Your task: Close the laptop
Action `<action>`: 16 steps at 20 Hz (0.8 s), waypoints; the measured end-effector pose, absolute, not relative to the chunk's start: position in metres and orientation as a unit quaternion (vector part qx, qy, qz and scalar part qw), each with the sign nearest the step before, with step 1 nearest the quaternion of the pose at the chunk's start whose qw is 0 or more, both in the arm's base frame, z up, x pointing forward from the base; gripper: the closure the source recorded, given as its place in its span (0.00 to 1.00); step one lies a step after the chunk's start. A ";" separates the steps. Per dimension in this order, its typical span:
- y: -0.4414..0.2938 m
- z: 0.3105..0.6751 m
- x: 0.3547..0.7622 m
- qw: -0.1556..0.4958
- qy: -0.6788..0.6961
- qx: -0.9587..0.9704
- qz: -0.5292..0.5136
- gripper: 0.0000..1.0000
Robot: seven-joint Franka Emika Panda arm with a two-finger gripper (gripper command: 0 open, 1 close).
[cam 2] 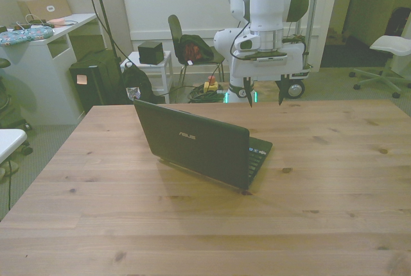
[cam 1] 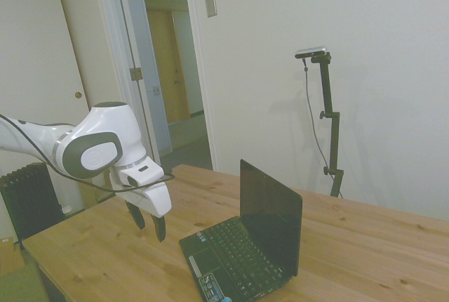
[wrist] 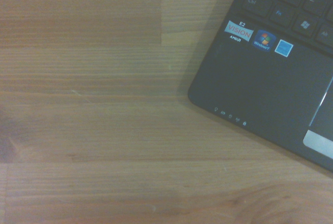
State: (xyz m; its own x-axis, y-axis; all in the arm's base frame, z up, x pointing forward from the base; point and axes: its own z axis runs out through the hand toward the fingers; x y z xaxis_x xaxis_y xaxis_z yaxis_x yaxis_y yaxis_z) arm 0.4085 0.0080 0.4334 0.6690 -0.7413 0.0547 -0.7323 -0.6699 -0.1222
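From the side view, the laptop (cam 1: 245, 246) sits on the desk (cam 1: 105, 253) with its lid standing up, wide open. The end effector (cam 1: 149, 226) hangs in the air just beside the laptop's front corner, on the keyboard side. It touches nothing. Its two fingers point down with a gap between them, and they hold nothing.

In the front view, the end effector (cam 2: 264, 95) hovers above the desk (cam 2: 321, 180), its fingers spread apart. The laptop (cam 2: 199, 144) is below it and to the front view's left, lid up.

The wrist view shows the laptop's (wrist: 270, 78) palm rest corner with small stickers (wrist: 258, 38), and bare desk (wrist: 93, 104).

So I think nothing is done yet. Reaching the lid and pushing it down are both left.
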 end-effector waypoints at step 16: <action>-0.113 0.571 0.447 0.011 0.492 -0.858 -0.146 0.00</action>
